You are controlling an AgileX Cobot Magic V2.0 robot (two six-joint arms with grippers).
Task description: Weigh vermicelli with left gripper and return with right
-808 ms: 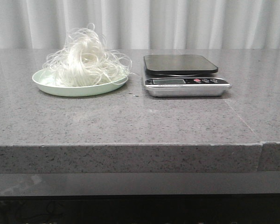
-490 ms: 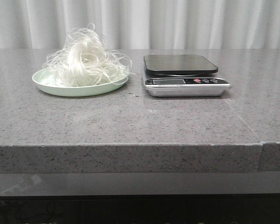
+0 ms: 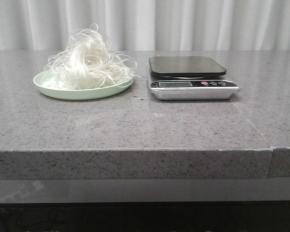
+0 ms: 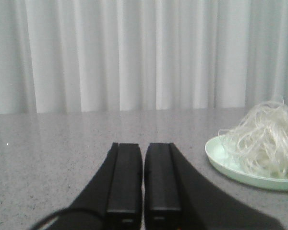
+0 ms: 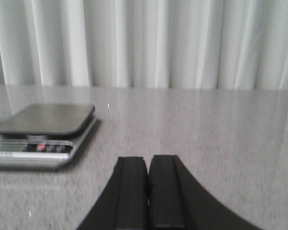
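The vermicelli (image 3: 88, 62), a fluffy white tangle, lies on a pale green plate (image 3: 63, 91) at the table's back left. It also shows in the left wrist view (image 4: 266, 139) on the plate (image 4: 221, 158). A kitchen scale (image 3: 188, 77) with a bare black platform stands just right of the plate; it also shows in the right wrist view (image 5: 45, 129). My left gripper (image 4: 143, 146) is shut and empty, low over the table, well short of the plate. My right gripper (image 5: 148, 159) is shut and empty, apart from the scale. Neither gripper shows in the front view.
The grey stone table (image 3: 145, 125) has a front edge and a seam at its right (image 3: 270, 147). White curtains (image 3: 183, 24) hang behind the table.
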